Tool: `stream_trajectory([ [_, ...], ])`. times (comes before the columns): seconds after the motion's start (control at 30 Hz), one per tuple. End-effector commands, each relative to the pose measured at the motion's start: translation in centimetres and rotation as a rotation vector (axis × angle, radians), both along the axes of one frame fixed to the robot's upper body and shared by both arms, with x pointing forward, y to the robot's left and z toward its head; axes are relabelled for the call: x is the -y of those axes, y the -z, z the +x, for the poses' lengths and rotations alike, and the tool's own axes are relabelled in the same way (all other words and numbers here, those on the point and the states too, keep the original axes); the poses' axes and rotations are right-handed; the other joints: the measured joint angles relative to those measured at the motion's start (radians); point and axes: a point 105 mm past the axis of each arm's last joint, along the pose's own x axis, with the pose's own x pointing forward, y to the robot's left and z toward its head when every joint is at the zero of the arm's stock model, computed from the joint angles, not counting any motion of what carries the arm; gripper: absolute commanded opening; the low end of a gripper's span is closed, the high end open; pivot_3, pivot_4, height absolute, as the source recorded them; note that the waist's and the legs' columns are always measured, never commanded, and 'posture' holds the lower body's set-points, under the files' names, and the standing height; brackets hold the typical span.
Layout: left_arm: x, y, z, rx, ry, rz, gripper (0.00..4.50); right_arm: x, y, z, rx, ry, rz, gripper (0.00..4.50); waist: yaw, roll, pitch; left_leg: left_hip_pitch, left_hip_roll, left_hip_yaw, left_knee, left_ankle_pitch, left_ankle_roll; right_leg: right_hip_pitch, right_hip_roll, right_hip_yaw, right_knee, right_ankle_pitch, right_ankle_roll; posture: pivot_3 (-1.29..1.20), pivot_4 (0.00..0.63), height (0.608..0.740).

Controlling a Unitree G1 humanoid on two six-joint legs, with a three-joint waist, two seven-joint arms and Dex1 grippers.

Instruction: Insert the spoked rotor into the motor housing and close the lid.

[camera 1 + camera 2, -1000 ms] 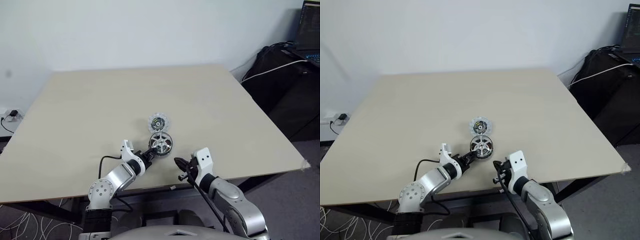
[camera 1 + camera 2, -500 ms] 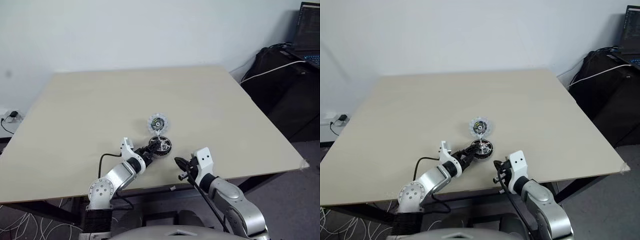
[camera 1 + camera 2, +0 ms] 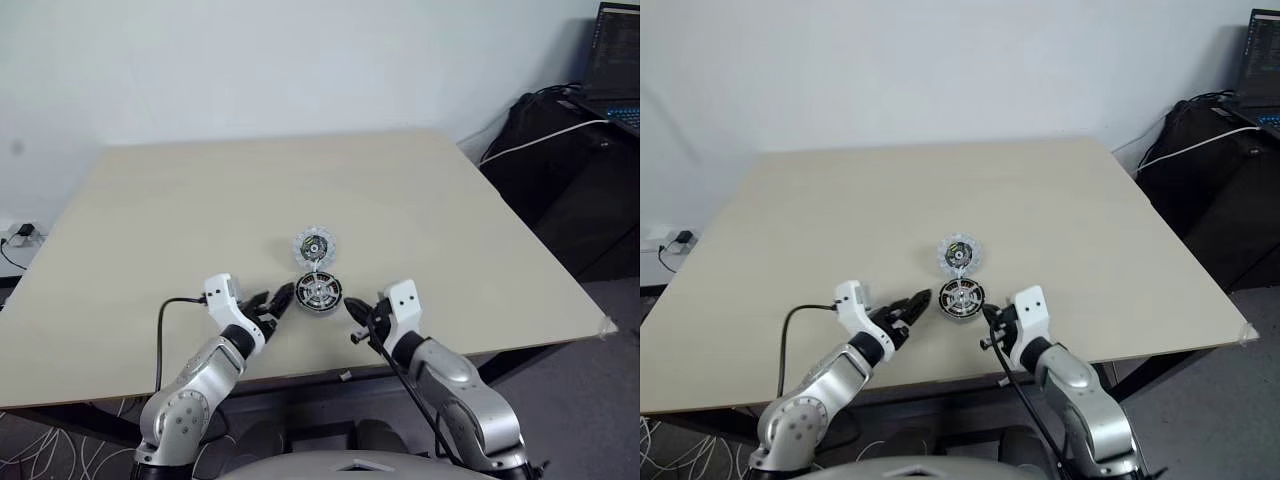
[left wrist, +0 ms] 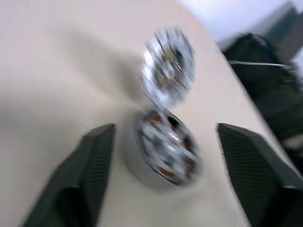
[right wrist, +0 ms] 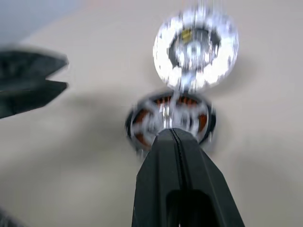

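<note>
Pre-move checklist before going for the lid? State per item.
1. Spoked rotor lies flat on the motor housing, copper windings visible through the spokes in the right wrist view: ok.
2. Rotor fully seated: cannot tell.
3. Left gripper open and clear of the rotor: ok.
4. Right gripper shut, tips close beside the rotor; contact: cannot tell.
5. Lid tilted up, open, just behind the housing, nothing on it: ok.
6. Lid on housing: not ok, not yet done.
</note>
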Motion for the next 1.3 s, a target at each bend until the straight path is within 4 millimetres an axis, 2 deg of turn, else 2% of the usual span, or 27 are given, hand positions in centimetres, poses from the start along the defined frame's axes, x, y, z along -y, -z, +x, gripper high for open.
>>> stream_trajectory([
  [0.03,-0.4,0.7,-0.1,0.144,0.039,0.218,2.45,-1.6,-1.2,1.6,0.057,-0.03,0.003,0.0,0.0,0.0,0.0,0.0,0.0,0.0,0.0,0.0,0.0,0.0,0.0,0.0,0.0,0.0,0.0,0.0,0.0,0.74],
  [0.13,-0.6,2.6,-0.8,0.153,0.058,0.305,1.4,-2.9,-0.9,3.0,0.055,-0.05,-0.02,0.0,-0.001,0.001,0.0,0.0,0.0,0.0,-0.002,0.0,0.001,-0.001,0.0,0.0,0.0,0.0,-0.001,0.0,0.0,0.74],
  [0.23,-0.2,3.7,-1.6,0.191,0.108,0.378,0.39,-4.2,-0.7,4.2,0.057,-0.07,-0.046,0.0,0.0,0.0,0.0,-0.001,0.0,-0.001,-0.003,0.002,0.006,-0.002,0.0,-0.001,-0.001,0.001,-0.003,0.0,0.0,0.74],
  [0.27,-0.2,3.9,-1.7,0.198,0.106,0.387,0.11,-4.5,-0.6,4.6,0.057,-0.072,-0.054,0.0,0.0,0.0,0.0,-0.001,0.0,-0.001,-0.004,0.002,0.006,-0.003,0.0,-0.001,0.0,0.002,-0.004,0.0,0.0,0.74],
  [0.3,-0.3,3.9,-1.7,0.215,0.101,0.409,0.02,-4.8,-0.5,5.0,0.056,-0.077,-0.062,0.0,0.001,0.001,0.0,-0.001,0.0,-0.001,-0.004,0.002,0.006,-0.003,0.0,-0.001,0.0,0.003,-0.005,0.0,0.0,0.74],
  [0.4,-0.6,3.6,-1.6,0.28,0.075,0.499,0.02,-5.7,-0.2,6.1,0.057,-0.087,-0.088,0.0,-0.001,0.001,0.001,-0.001,0.0,-0.001,-0.005,0.002,0.006,-0.003,0.0,-0.001,0.0,0.005,-0.003,0.0,0.0,0.74],
  [0.57,-0.4,3.5,-1.7,0.292,0.075,0.465,0.02,-6.2,1.1,7.3,0.01,-0.093,-0.126,0.0,-0.005,0.001,0.0,-0.001,0.0,-0.001,-0.005,0.002,0.006,-0.003,0.0,-0.001,0.0,0.005,-0.002,0.0,0.0,0.74],
  [0.67,-0.1,3.3,-1.7,0.3,0.084,0.441,0.02,-5.7,3.1,7.4,-0.058,-0.095,-0.171,0.0,-0.007,0.002,0.0,0.0,0.0,-0.001,-0.005,0.002,0.006,-0.003,0.0,-0.001,0.0,0.005,-0.002,0.0,0.0,0.74],
  [0.77,0.1,3.1,-1.6,0.305,0.089,0.426,0.02,-4.5,6.2,6.6,-0.167,-0.101,-0.263,0.0,-0.01,0.004,-0.003,0.0,0.0,-0.001,-0.005,0.002,0.006,-0.003,0.0,-0.001,0.001,0.005,-0.002,0.0,0.0,0.74],
  [0.83,0.2,3.1,-1.6,0.306,0.094,0.419,0.02,-3.9,7.3,6.2,-0.206,-0.095,-0.294,0.0,-0.01,0.006,-0.007,0.002,0.0,-0.001,-0.005,0.002,0.007,-0.001,0.0,-0.001,0.001,0.005,-0.002,0.0,0.0,0.74],
  [0.87,0.2,3.1,-1.6,0.306,0.098,0.415,0.02,-3.9,7.3,6.1,-0.203,-0.098,-0.289,0.0,-0.009,0.007,-0.01,0.003,0.0,-0.001,-0.005,0.002,0.007,0.0,0.0,-0.001,0.001,0.005,-0.002,0.0,0.0,0.74],
  [0.93,0.3,3.1,-1.7,0.304,0.103,0.408,0.02,-4.4,6.0,6.3,-0.145,-0.11,-0.238,0.0,-0.007,0.009,-0.013,0.005,0.0,-0.001,-0.005,0.002,0.007,0.002,0.0,-0.001,0.001,0.002,0.003,0.0,0.0,0.74],
  [1.0,0.3,3.1,-1.7,0.302,0.107,0.404,0.02,-5.0,4.1,6.7,-0.075,-0.111,-0.173,0.0,-0.009,0.01,-0.013,0.005,0.0,-0.001,-0.004,0.002,0.007,0.002,0.0,-0.001,0.001,0.001,0.003,0.0,0.0,0.74],
  [1.07,0.4,3.2,-1.7,0.298,0.117,0.396,0.02,-5.7,1.0,7.1,0.02,-0.118,-0.086,0.0,-0.01,0.01,-0.012,0.005,0.0,-0.002,-0.004,0.002,0.007,0.002,0.0,-0.001,0.001,0.002,0.003,0.0,0.0,0.74],
  [1.13,0.5,3.3,-1.7,0.295,0.126,0.389,0.02,-5.9,-0.5,7.0,0.061,-0.123,-0.053,0.0,-0.012,0.011,-0.011,0.002,0.0,-0.002,-0.004,0.003,0.006,-0.001,0.0,-0.001,0.001,0.002,0.004,0.0,0.0,0.74],
  [1.2,0.6,3.3,-1.7,0.293,0.133,0.384,0.02,-5.9,-0.6,6.9,0.063,-0.124,-0.06,0.0,-0.016,0.011,-0.011,0.002,0.0,-0.002,-0.004,0.003,0.006,-0.002,0.0,-0.001,0.002,0.002,0.004,0.0,0.0,0.74],
  [1.3,0.7,3.4,-1.7,0.288,0.141,0.374,0.02,-5.5,0.7,7.1,0.036,-0.104,-0.115,0.0,-0.018,0.011,-0.011,0.002,0.0,-0.002,-0.005,0.003,0.007,-0.001,0.0,-0.002,0.002,0.003,0.002,0.0,0.0,0.74],
])
